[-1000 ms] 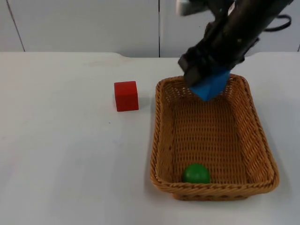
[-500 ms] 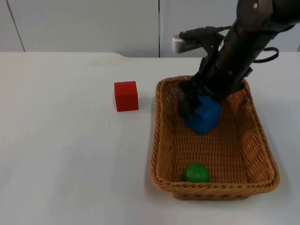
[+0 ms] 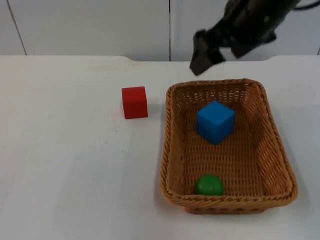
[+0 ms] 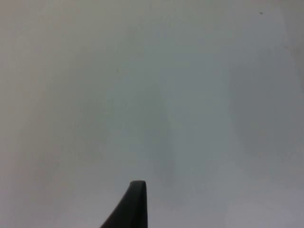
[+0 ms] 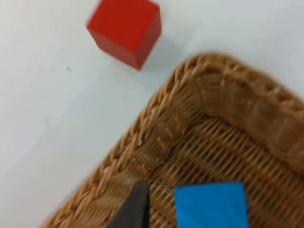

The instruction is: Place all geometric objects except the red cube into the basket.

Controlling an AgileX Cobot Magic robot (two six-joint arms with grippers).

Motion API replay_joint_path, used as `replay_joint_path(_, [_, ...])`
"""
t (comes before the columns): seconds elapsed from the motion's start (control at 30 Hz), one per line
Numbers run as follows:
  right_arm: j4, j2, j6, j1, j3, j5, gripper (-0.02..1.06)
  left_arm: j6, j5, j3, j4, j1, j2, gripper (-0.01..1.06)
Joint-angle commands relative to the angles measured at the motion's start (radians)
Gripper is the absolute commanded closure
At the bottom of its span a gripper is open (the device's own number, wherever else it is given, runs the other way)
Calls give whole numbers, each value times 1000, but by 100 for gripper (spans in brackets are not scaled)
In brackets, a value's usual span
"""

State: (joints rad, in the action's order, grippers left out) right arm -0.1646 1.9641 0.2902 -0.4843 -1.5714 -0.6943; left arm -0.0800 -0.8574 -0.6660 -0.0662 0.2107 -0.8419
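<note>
A blue cube (image 3: 215, 121) lies free on the floor of the wicker basket (image 3: 168, 150), toward its far end. At the basket's near end rests a green ball (image 3: 209, 185). The red cube (image 3: 134, 102) stands on the table left of the basket. My right gripper (image 3: 201, 56) hangs open and empty above the basket's far left corner, well clear of the blue cube. The right wrist view looks down on the red cube (image 5: 124, 31), the basket's rim (image 5: 156, 123) and the blue cube (image 5: 211, 204). My left gripper (image 4: 135, 204) waits over bare white table.
White table top (image 3: 65, 160) stretches left of and in front of the basket. The grey partition wall (image 3: 90, 25) closes off the far edge.
The right gripper lowered the blue cube into the basket, let go of it and rose back toward the far edge. The cube now rests on the basket floor.
</note>
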Motion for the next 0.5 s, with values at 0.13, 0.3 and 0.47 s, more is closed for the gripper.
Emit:
replay_joint_path(0.13, [-1, -145, -6, -4, -7, -96, -1, -2, 7, 3, -2, -3, 5, 0])
replay_joint_path(0.3, [1, -323, -18, -4, 61, -107, -1, -2, 5, 3, -2, -3, 5, 0])
replay_joint_path(0.47, [1, -558, -25, -4, 315, 60, -1, -2, -4, 3, 2, -3, 27, 0])
